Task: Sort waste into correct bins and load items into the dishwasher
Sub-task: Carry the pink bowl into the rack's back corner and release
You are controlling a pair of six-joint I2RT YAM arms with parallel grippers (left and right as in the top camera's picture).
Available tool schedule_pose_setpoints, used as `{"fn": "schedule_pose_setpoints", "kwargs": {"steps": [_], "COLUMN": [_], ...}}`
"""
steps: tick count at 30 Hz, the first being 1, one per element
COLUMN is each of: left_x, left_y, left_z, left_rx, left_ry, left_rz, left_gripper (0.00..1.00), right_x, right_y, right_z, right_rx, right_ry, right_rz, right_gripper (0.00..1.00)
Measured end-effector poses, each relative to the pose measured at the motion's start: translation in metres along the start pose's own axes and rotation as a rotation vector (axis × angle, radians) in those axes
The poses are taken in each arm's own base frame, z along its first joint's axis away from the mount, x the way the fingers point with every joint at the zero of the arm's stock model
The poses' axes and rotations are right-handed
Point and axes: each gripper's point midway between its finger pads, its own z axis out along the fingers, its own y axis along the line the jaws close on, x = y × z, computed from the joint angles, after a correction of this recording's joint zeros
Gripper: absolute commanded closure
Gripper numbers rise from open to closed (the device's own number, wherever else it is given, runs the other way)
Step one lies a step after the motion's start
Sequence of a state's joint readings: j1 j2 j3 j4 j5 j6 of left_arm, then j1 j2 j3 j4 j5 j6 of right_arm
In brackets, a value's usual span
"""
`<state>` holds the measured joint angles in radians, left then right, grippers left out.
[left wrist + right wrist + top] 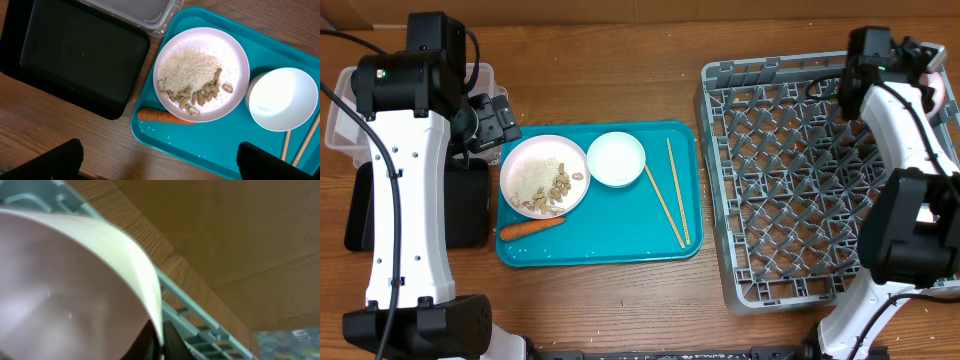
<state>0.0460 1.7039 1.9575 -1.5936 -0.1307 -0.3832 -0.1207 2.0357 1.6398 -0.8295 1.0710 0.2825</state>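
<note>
At the far left of the wooden table (620, 60), a clear tub (150, 17) is seen, with a shallow black tray (75, 55) set just beside it, nearer the robot; nothing can be made out on the black tray. The left gripper (159, 152) is held above the gap between the black tray and the teal tray (620, 235), its fingers (65, 160) spread wide apart and nothing caught between them. On the left part of the teal tray a round white plate (235, 60) is laid, and on it a heap of loose white rice (187, 67) is piled, with beige scraps (197, 95) gathered along its near side. A small orange carrot (162, 116) is laid on the teal tray against the plate's near edge. Just to the right of the plate, an empty white bowl (282, 97) is stood upright, touching or almost touching the plate. Further right on the teal tray, a pair of chopsticks (677, 190) is laid, the tips brought together at the near end. Right of the teal tray, apart from it, the grey dish rack (790, 180) is placed. At its far right corner, the right gripper (161, 344) is closed tightly on the rim of a pale-pink bowl (60, 290), which is held tilted beside the rack's wall; whether the bowl is resting on the rack cannot be told.
</note>
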Motion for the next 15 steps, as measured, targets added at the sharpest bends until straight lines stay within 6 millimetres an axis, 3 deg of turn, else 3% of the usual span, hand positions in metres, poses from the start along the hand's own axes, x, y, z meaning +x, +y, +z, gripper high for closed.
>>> {"fn": "schedule_pose_setpoints", "kwargs": {"steps": [4, 7, 13, 15], "left_x": [0.000, 0.000, 0.000, 0.000], "left_y": [0.000, -0.001, -0.001, -0.001], "left_z": [0.000, 0.000, 0.000, 0.000], "left_rx": [0.002, 0.003, 0.006, 0.006], "left_ry": [0.001, 0.001, 0.002, 0.003], "left_rz": [0.000, 0.000, 0.000, 0.000], "left_gripper": [0.00, 0.00, 0.00, 0.00], "right_x": [0.019, 0.033, 0.051, 0.055], "right_y": [0.034, 0.051, 0.067, 0.070], "right_z": [-0.019, -0.032, -0.051, -0.056], "right_rx": [-0.136, -0.202, -0.277, -0.289], "right_ry": [0.046, 0.080, 0.119, 0.124], "right_rz": [-0.079, -0.139, -0.223, -0.241], "right_gripper": [0.80, 0.69, 0.54, 0.40]}}
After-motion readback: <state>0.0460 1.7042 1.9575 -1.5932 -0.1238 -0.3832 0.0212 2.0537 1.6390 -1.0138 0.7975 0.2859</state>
